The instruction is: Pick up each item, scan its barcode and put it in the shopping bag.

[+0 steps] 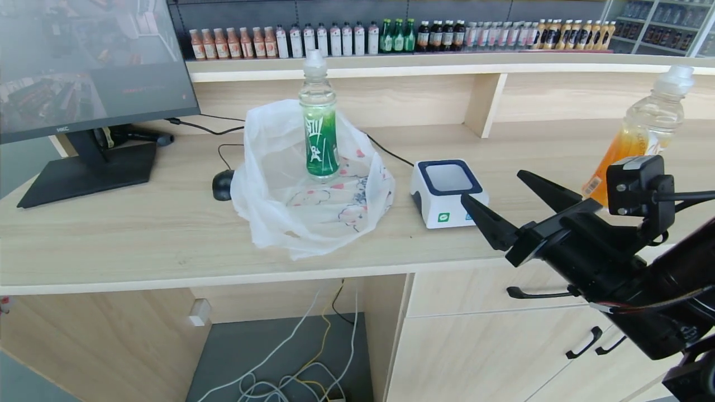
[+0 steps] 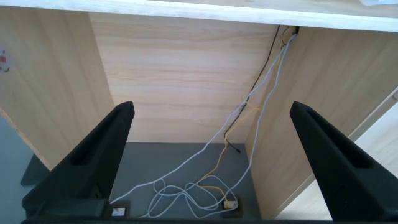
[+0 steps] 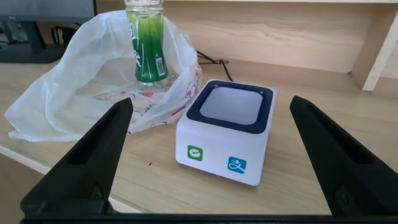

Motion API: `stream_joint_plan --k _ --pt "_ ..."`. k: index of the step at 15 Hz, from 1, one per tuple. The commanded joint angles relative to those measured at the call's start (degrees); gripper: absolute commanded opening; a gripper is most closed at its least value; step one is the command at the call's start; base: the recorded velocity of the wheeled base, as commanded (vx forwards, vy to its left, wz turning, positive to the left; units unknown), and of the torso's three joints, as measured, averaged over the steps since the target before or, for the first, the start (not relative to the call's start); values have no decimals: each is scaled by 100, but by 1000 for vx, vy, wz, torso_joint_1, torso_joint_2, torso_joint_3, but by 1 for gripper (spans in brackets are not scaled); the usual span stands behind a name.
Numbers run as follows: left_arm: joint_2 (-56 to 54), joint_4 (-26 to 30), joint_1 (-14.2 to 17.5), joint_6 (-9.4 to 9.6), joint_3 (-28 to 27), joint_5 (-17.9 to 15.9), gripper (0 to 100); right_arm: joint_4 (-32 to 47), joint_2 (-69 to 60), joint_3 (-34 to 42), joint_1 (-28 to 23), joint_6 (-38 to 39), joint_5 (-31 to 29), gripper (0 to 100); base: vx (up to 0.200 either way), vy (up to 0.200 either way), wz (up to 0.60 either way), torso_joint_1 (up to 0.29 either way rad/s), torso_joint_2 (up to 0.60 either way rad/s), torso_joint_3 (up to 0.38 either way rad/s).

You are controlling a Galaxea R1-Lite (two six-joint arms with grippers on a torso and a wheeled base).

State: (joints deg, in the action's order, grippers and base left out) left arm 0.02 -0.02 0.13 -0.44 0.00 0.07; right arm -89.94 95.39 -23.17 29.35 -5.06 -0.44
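Locate the shopping bag (image 1: 262, 184) at the centre of the head view. It is white and translucent, and it sits open on the surface (image 1: 139, 234). A green bottle (image 1: 319, 128) with a white cap stands upright inside the bag. The barcode scanner (image 1: 447, 192), a white box with a dark-framed window on top, stands just to the right of the bag, apart from it.

Find the orange bottle (image 1: 642, 134) at the right edge of the frame, well apart from the bag. The right arm hides its base, so you cannot tell how it rests.

Check the right gripper (image 1: 491, 185) at the centre right of the head view. Its fingers are spread wide and grasp nothing. It hangs at the front edge of the surface, with the finger tips near the scanner but touching nothing. The right wrist view shows the scanner (image 3: 227, 140) between the spread fingers (image 3: 93, 155), with the bag (image 3: 56, 106) and the green bottle (image 3: 148, 53) beyond it.

Check the left gripper (image 2: 212, 106) in the left wrist view. Its fingers are also released and hold nothing. It faces the recess under the surface, where loose cables (image 2: 186, 193) lie on the floor.

Note the monitor (image 1: 84, 61) at the upper left, the mouse (image 1: 222, 184) just left of the bag, and the row of bottles (image 1: 391, 36) along the top of the frame.
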Motion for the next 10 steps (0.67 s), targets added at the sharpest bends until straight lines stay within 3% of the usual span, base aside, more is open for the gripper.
stream_joint_plan --k 1,10 --pt "-2 -6 4 0 0 1 100 -6 -12 23 0 -4 0 100 0 -200 0 -7 2 -2" --pt "-2 -6 4 0 0 1 100 -6 -56 -3 -35 -48 -9 100 0 -200 0 3 0 2"
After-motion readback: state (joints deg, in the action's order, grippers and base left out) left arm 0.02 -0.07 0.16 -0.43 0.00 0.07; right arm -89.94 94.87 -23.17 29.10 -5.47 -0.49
